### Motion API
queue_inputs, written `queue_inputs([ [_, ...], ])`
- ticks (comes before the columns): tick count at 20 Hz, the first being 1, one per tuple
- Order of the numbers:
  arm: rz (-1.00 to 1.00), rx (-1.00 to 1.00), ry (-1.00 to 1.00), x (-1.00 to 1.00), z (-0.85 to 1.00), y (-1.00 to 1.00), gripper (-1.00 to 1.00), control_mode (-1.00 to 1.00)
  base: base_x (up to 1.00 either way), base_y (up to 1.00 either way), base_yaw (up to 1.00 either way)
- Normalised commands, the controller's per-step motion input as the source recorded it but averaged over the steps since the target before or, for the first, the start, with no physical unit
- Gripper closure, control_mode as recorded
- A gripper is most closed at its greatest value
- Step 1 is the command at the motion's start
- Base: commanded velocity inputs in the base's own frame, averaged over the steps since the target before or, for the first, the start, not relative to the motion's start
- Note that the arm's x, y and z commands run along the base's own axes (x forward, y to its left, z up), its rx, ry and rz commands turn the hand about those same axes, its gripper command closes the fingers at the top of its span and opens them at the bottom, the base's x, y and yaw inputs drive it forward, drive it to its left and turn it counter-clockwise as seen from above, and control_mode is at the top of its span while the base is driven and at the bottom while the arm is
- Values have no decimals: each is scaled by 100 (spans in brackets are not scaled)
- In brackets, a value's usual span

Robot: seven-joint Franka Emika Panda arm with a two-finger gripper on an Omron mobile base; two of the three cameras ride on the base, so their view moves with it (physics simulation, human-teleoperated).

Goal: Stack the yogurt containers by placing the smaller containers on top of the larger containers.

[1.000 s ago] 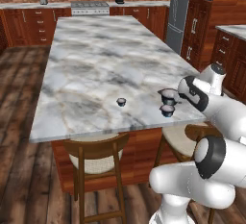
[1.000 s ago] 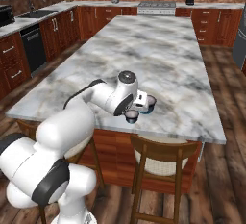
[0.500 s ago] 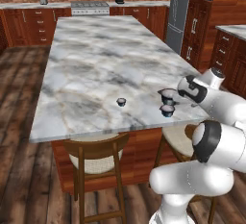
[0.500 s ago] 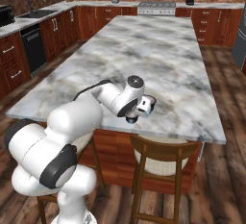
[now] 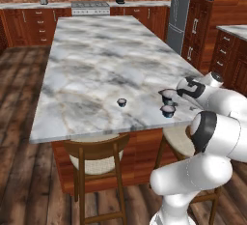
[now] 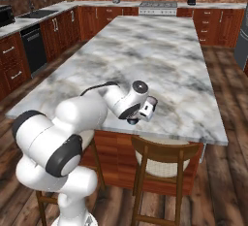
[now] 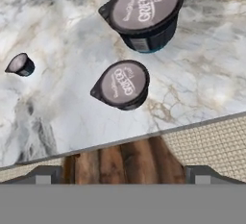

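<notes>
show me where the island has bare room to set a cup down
Free: the island's whole far half toward the stove, the stretch left of the tiny cup, and the gap between it and the other two. Crowded: the near right corner, where the widest cup and the middle cup sit close together.

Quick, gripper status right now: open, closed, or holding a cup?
Gripper: open, holding nothing.
</notes>
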Motion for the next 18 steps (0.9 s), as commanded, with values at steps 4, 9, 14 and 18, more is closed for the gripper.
queue_inputs([
  [4, -19, 0, -5, 18, -14, 0, -100, -100, 0, 0, 0],
  [9, -20, 0, -2, 18, -15, 0, -100, -100, 0, 0, 0],
  [14, -3, 0, 0, 2, -2, 0, -100, -100, 0, 0, 0],
  [18, 0, 2, 1, 9, -19, 0, -100, -100, 0, 0, 0],
])
